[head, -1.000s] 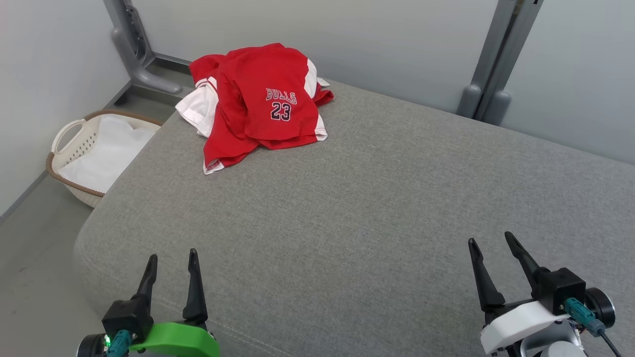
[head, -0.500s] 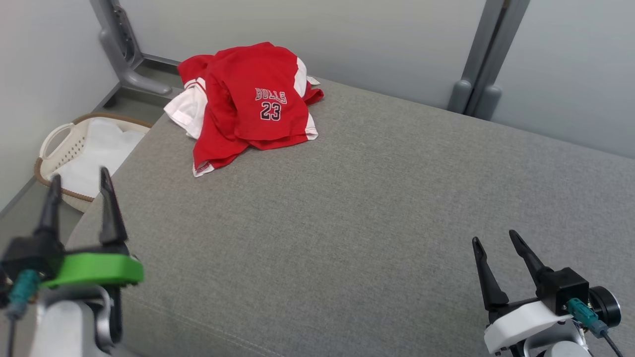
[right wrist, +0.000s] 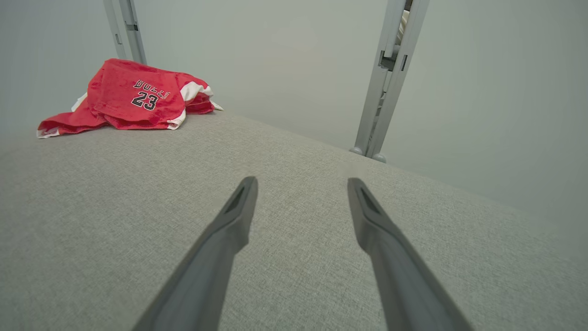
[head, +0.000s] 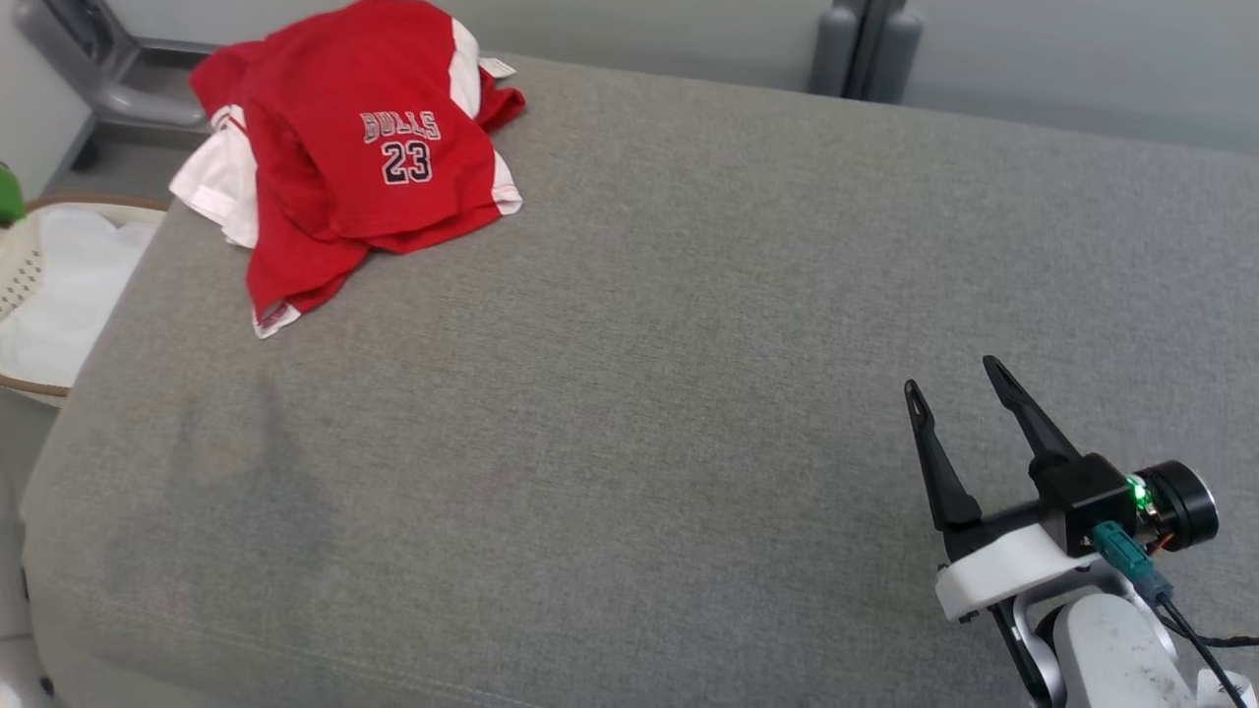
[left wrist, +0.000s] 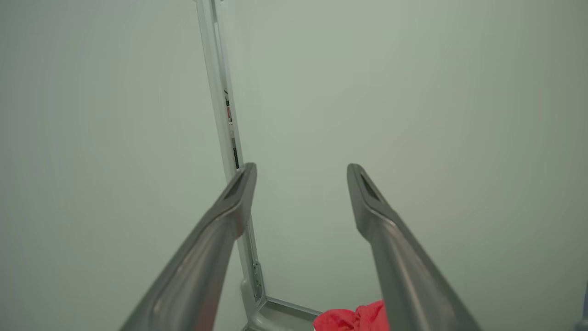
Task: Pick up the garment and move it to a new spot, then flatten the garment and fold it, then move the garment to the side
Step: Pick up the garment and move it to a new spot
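One red jersey (head: pixel 364 147), crumpled, upper left of frame on grey cushion (head: pixel 639 393): likely light, limp; pinch loose lower hem (head: pixel 280 310). Wide, empty: left gripper (left wrist: pixel 301 171), right gripper (head: pixel 952 376).

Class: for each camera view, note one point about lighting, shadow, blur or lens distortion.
Head view: soft shadow on the cushion, lower left; garment print sharp. Left wrist view: left gripper fingers blurred, wall evenly lit. Right wrist view: wide-angle stretches right gripper fingers.

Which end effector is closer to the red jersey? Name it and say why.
The left end effector: the jersey peeks in just beneath its open fingers. The right end effector sits across the grey cushion, far from it.
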Robot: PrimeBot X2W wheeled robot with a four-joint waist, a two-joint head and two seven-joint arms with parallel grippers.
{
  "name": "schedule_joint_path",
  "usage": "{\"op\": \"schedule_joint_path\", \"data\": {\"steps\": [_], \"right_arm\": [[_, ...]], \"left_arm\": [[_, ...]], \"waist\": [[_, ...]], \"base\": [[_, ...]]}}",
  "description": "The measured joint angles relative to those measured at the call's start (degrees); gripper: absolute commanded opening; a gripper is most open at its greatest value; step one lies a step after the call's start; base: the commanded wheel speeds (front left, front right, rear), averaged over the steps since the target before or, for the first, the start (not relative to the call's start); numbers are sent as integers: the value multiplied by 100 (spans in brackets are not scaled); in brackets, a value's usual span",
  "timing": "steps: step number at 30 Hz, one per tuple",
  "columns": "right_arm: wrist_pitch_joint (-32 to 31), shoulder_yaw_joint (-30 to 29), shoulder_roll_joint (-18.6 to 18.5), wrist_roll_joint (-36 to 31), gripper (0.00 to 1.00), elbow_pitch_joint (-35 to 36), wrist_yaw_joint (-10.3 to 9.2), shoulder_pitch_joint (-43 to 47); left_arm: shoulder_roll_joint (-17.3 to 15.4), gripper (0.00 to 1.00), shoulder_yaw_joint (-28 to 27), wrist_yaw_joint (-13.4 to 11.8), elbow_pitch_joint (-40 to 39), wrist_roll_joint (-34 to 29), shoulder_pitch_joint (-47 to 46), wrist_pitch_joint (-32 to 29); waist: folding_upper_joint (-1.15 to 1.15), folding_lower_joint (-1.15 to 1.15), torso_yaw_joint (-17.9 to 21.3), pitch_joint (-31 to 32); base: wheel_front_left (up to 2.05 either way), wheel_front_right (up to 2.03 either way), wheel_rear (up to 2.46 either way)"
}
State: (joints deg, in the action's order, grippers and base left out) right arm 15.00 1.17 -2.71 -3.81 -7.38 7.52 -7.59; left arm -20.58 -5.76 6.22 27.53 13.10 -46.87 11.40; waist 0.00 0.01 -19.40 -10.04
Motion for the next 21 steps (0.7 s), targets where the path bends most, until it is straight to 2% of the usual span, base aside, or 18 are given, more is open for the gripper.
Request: {"op": "schedule_joint_path", "data": {"steps": [3,11,21], "right_arm": [[0,74,-2,-97,100,137,0,-86],[0,213,-2,-235,100,620,0,-371],[0,85,-5,-361,100,939,0,-482]], "left_arm": [[111,100,-210,25,652,433,-449,-155],[-19,100,-185,26,2272,494,-1014,-321],[41,100,198,107,3407,667,-1327,-641]], "waist": [[0,0,168,-291],[0,0,617,-1102],[0,1,1047,-1932]], "base": [[0,0,0],[0,0,0],[0,0,0]]}}
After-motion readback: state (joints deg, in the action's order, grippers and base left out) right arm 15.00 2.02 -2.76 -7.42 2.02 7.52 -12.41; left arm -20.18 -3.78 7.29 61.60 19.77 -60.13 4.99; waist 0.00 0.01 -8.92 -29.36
